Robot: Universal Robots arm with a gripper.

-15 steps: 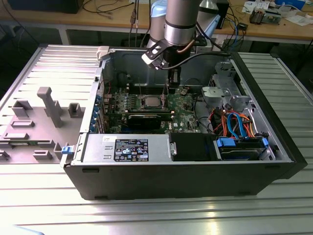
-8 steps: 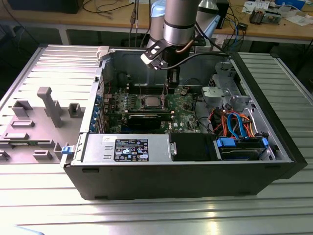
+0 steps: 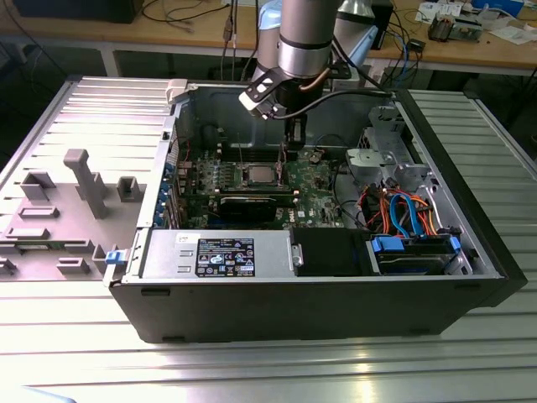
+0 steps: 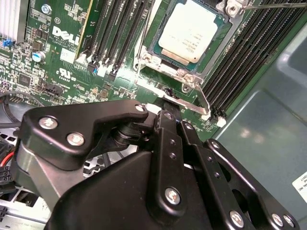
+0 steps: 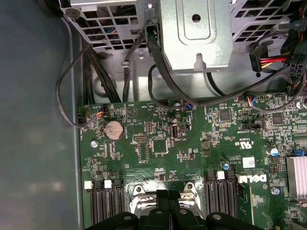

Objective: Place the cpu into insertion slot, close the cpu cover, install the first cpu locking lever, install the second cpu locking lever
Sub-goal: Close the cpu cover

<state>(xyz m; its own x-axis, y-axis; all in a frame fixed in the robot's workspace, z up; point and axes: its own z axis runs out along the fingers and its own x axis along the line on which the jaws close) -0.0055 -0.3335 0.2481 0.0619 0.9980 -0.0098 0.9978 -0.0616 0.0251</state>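
The cpu (image 4: 191, 34), a flat silver-topped square, lies in the insertion slot (image 3: 244, 178) on the green board. The cpu cover (image 4: 165, 67) stands open beside it as a tilted silver frame, and the chip's top is uncovered. Two thin wire levers (image 3: 241, 154) stand up from the board at either side of the socket; one lever (image 4: 273, 5) runs past the socket's corner. My gripper (image 4: 167, 103) is shut with nothing in it, its tips right at the cover's near edge. It hangs just to the exterior view's right of the socket, where the gripper (image 3: 294, 137) is inside the case.
The open computer case (image 3: 294, 302) lies on a slatted metal table. Memory slots (image 4: 115, 33) flank the socket. A long black expansion card (image 3: 252, 204) sits in front of it. A drive cage (image 5: 196, 33) and cable bundles (image 3: 403, 210) fill the exterior view's right.
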